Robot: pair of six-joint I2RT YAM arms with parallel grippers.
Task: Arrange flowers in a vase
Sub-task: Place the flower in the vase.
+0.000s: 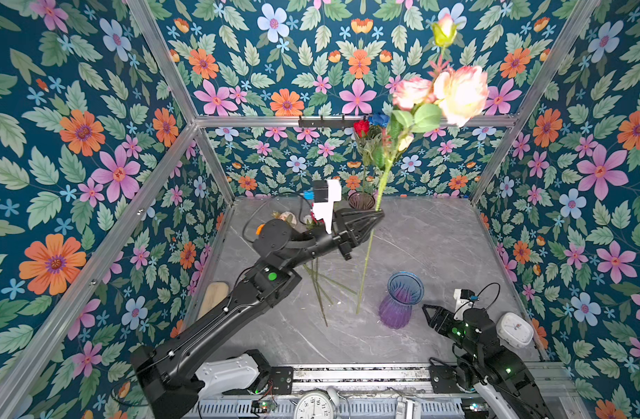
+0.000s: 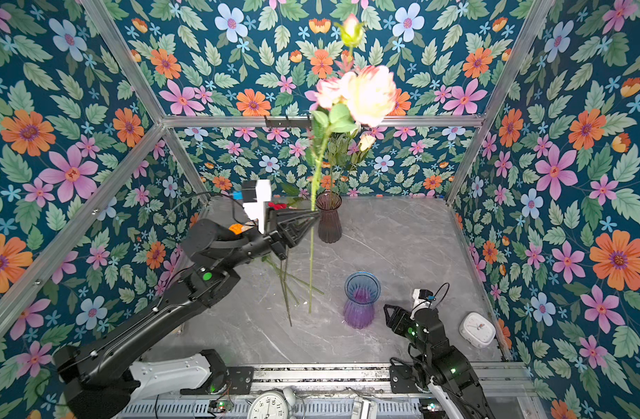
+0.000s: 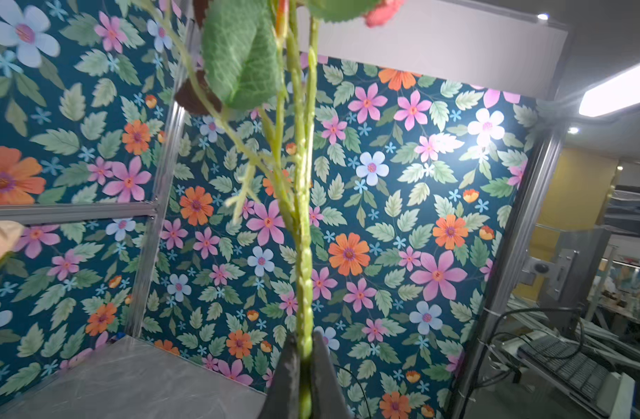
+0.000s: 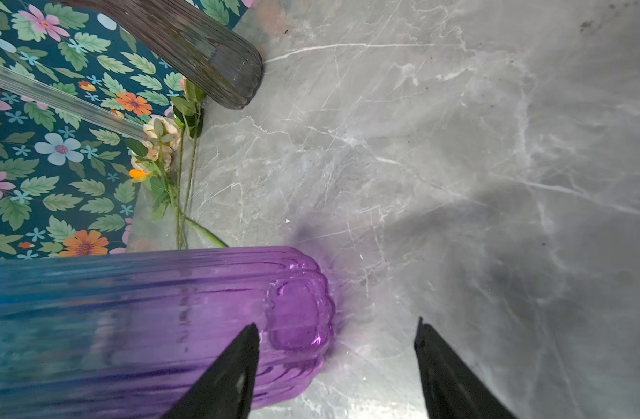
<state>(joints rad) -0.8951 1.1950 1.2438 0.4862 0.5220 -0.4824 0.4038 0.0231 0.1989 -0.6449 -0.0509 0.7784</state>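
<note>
- The left fingers (image 3: 286, 381) pinched the green stem (image 1: 365, 265) of a peach-and-pink rose spray (image 1: 460, 94). They held it upright, blooms high above them and cut end hanging below, probably for lowering into a vase.
- The right fingers (image 4: 231, 373) stood spread and empty just beside the purple vase (image 1: 400, 303), likely ready to steady it.
- Spare flowers (image 4: 161, 127) lay on the tabletop (image 1: 438, 246) below the left fingers.

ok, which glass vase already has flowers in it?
The dark smoky ribbed glass vase at the back, holding a red rose and a blue rose; the purple-and-blue glass vase is empty.
</note>
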